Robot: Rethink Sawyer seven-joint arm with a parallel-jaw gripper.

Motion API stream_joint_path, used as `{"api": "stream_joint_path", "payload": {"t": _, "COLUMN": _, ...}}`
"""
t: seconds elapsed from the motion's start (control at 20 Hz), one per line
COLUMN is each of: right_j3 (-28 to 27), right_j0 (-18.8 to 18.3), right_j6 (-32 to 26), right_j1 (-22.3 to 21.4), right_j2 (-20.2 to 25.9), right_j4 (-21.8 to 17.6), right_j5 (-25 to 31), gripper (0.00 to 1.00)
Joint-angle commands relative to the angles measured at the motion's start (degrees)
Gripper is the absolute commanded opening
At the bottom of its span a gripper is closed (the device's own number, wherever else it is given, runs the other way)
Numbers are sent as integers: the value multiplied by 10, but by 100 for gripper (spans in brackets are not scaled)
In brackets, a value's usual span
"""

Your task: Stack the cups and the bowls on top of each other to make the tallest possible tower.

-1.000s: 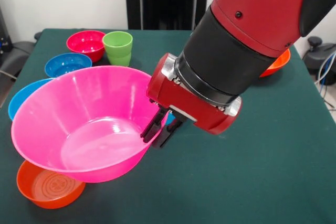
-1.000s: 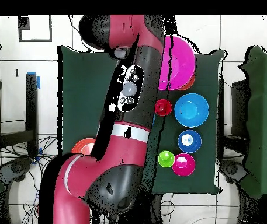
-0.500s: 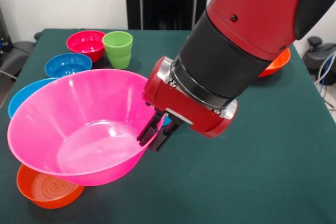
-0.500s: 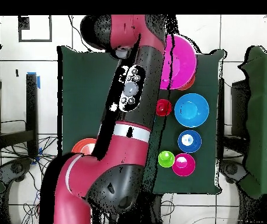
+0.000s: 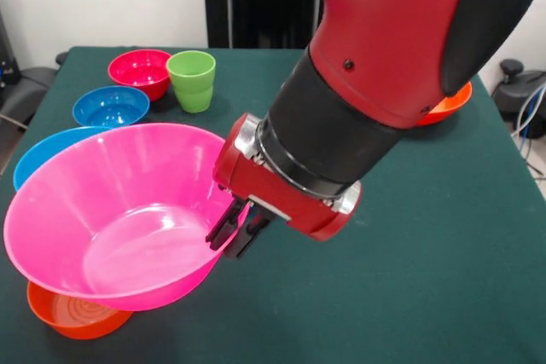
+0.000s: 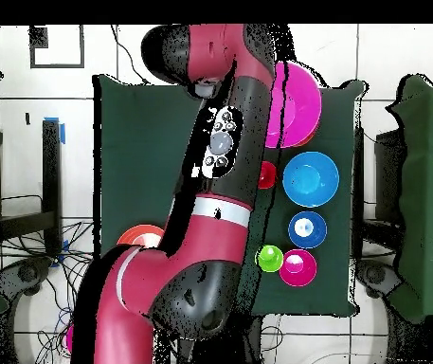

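Gripper (image 5: 232, 234) is clamped on the rim of the hot-pink bowl (image 5: 111, 210) — one finger inside the wall, one outside, bowl tilted and held up off the green table (image 5: 444, 262). Bowl hangs to the picture-left of the gripper in the front view, over a small orange bowl (image 5: 72, 313) that peeks out under its lower edge; can't tell if they touch. Light-blue bowl (image 5: 38, 155) sits just behind the pink one, partly hidden by it. Farther from the gripper, toward the robot's side: smaller blue bowl (image 5: 111, 106), magenta bowl (image 5: 139, 70) and green cup (image 5: 191, 80), the last two just beside each other. 2nd orange bowl (image 5: 448, 101) shows behind the arm (image 5: 375, 66) — mostly covered. Overhead: red cup (image 6: 266, 174) sits right at the arm's edge, near the light-blue bowl.
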Motion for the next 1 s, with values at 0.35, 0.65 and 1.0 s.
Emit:
{"api": "stream_joint_path", "payload": {"t": 0.35, "right_j3": -16, "right_j0": -29, "right_j6": -180, "right_j1": 22, "right_j2": 23, "right_j4": -48, "right_j5": -49, "gripper": 0}}
{"api": "stream_joint_path", "payload": {"t": 0.65, "right_j3": -37, "right_j0": -39, "right_j6": -188, "right_j1": 33, "right_j2": 12, "right_j4": -45, "right_j5": -50, "gripper": 0}}
{"api": "stream_joint_path", "payload": {"t": 1.0, "right_j3": -32, "right_j0": -43, "right_j6": -212, "right_j1": 25, "right_j2": 13, "right_j4": -45, "right_j5": -53, "gripper": 0}}
